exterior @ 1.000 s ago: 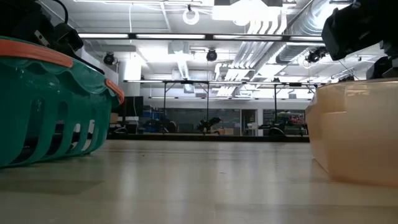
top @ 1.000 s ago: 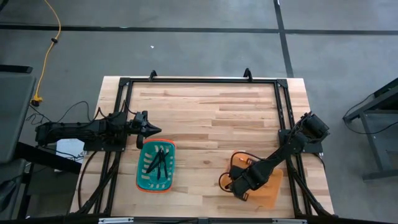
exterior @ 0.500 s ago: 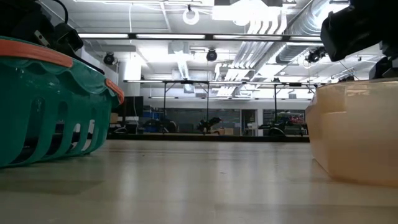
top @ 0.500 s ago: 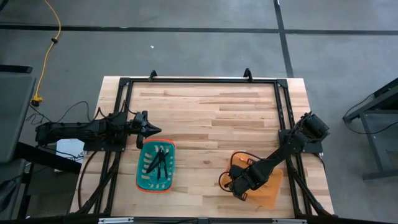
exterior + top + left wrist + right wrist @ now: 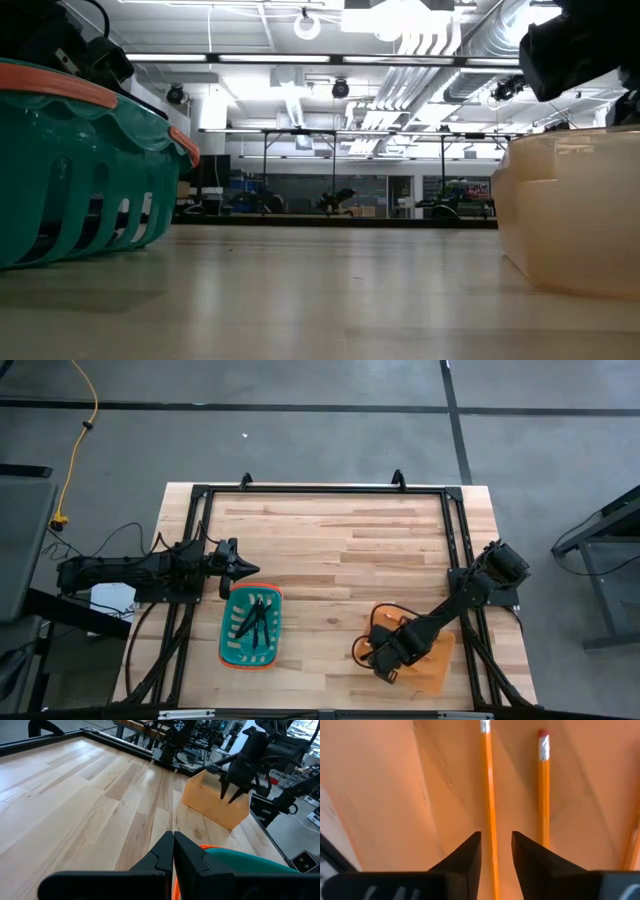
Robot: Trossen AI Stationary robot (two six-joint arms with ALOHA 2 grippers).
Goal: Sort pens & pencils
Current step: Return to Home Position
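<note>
My right gripper (image 5: 496,834) hangs open over the orange bin (image 5: 442,666), fingers pointing down into it. One orange-yellow pencil (image 5: 489,785) lies on the bin's floor and runs through the gap between the fingers, apart from both. A second pencil (image 5: 543,795) lies beside it. The dark pens (image 5: 252,625) lie in the teal basket (image 5: 228,622). My left gripper (image 5: 252,571) waits shut just beyond the basket's far rim, pointing toward the table's right.
A black frame (image 5: 330,490) runs around the wooden table top. The orange bin (image 5: 570,210) stands at the near right and the teal basket (image 5: 80,170) at the near left, with bare wood (image 5: 340,560) between and beyond them.
</note>
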